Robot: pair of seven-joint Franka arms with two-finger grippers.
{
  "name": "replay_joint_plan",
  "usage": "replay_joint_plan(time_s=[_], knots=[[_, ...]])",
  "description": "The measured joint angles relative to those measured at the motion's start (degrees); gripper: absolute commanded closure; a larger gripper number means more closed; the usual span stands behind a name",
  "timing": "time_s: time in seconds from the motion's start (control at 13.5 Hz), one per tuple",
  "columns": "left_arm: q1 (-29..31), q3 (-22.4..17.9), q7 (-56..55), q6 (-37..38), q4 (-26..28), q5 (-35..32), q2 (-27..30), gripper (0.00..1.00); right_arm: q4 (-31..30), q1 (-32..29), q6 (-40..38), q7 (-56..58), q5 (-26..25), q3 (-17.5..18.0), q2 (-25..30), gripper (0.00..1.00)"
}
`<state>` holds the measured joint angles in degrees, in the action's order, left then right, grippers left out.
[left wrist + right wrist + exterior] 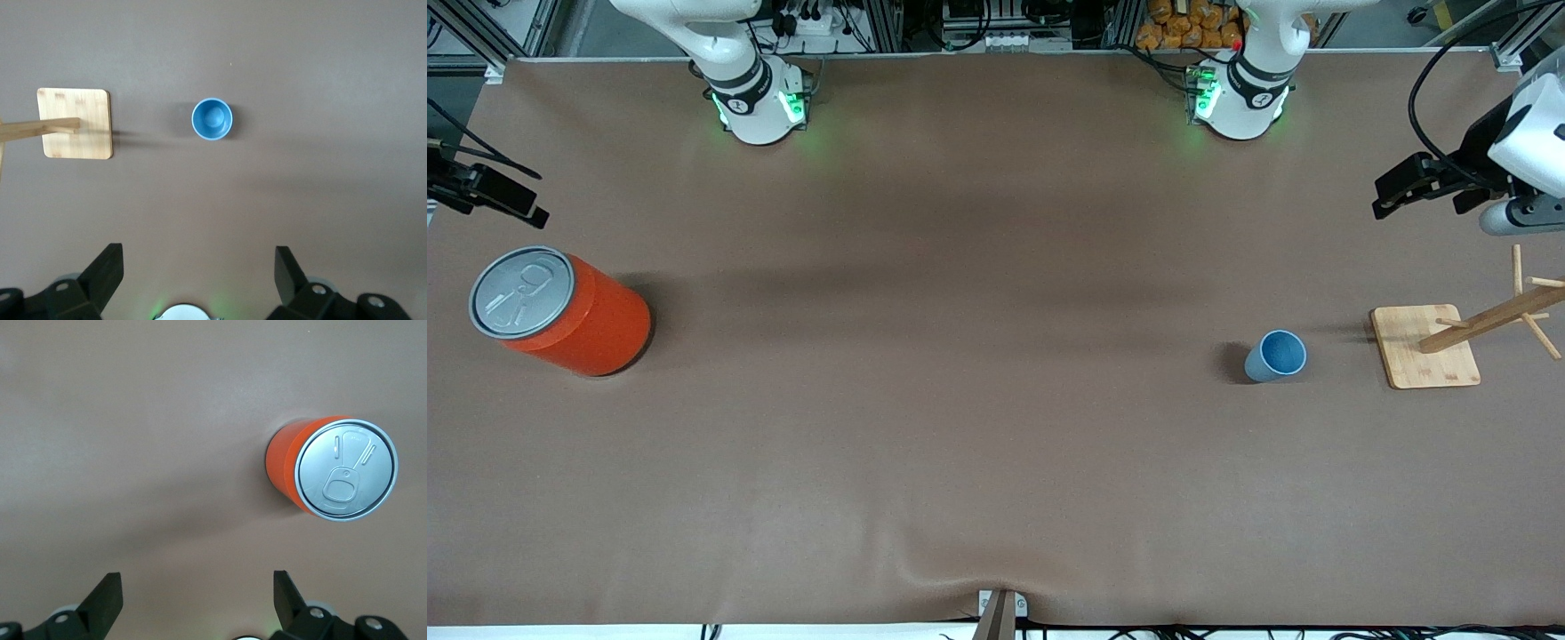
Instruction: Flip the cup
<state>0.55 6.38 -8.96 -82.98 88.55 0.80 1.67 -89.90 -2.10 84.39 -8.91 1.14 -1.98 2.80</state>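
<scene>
The small light-blue plastic cup (1276,356) w/ no handle stands upright on the brown table (960,400), mouth up, darker blue inside. It sits toward the left arm's end of the table. Nothing touches it.

Just beside the cup, even closer to the left arm's end, is a wooden stand w/ a flat square base (1424,346) and a post w/ pegs (1498,313) sticking out. The cup and the base are near but apart.

The left gripper (1392,194) hangs in the air at the table's edge on the left arm's end, up over the spot near the wooden stand. Its two black fingers (105,270) are spread wide apart, w/ nothing between them. In the left wrist view the cup (212,119) and the square base (75,123) show down below.

The big orange can (560,309) w/ a grey pull-tab lid stands way off at the right arm's end, well apart from the cup.

The right gripper (489,191) hangs in the air near that can. Its fingers (103,593) are spread wide too, holding nothing.
</scene>
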Motion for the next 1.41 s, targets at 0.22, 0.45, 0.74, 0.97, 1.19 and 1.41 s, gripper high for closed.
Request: replay_joint_plan(time_s=[0.22, 0.45, 0.74, 0.97, 1.19, 1.41], knots=[[-0.15, 0.0, 0.91, 0.67, 0.05, 0.0, 0.51, 0.0, 0.0, 0.0, 0.07, 0.03, 0.0, 0.0, 0.0, 0.0], [-0.42, 0.02, 0.93, 0.61, 0.38, -0.99, 0.84, 0.0, -0.01, 0.6, 0.37, 1.11, 0.0, 0.12, 0.0, 0.0], [-0.72, 0.54, 0.94, 0.1, 0.79, -2.75, 1.38, 0.0, -0.02, 0.91, 0.57, 2.63, -0.02, 0.25, -0.01, 0.0], [-0.54, 0.32, 0.94, -0.42, 0.85, -2.75, 1.36, 0.0, -0.04, 0.94, 0.57, 2.76, -0.02, 0.25, -0.02, 0.0], [-0.55, 0.22, 0.99, -1.03, 0.13, -2.67, 0.87, 0.0, -0.08, 0.95, 0.57, 2.77, -0.02, 0.24, -0.15, 0.0], [-0.48, 0.18, 1.0, -2.14, -0.05, -0.63, 0.28, 0.0, -0.1, 0.95, 0.71, 2.78, -0.02, 0.24, -0.27, 0.0]])
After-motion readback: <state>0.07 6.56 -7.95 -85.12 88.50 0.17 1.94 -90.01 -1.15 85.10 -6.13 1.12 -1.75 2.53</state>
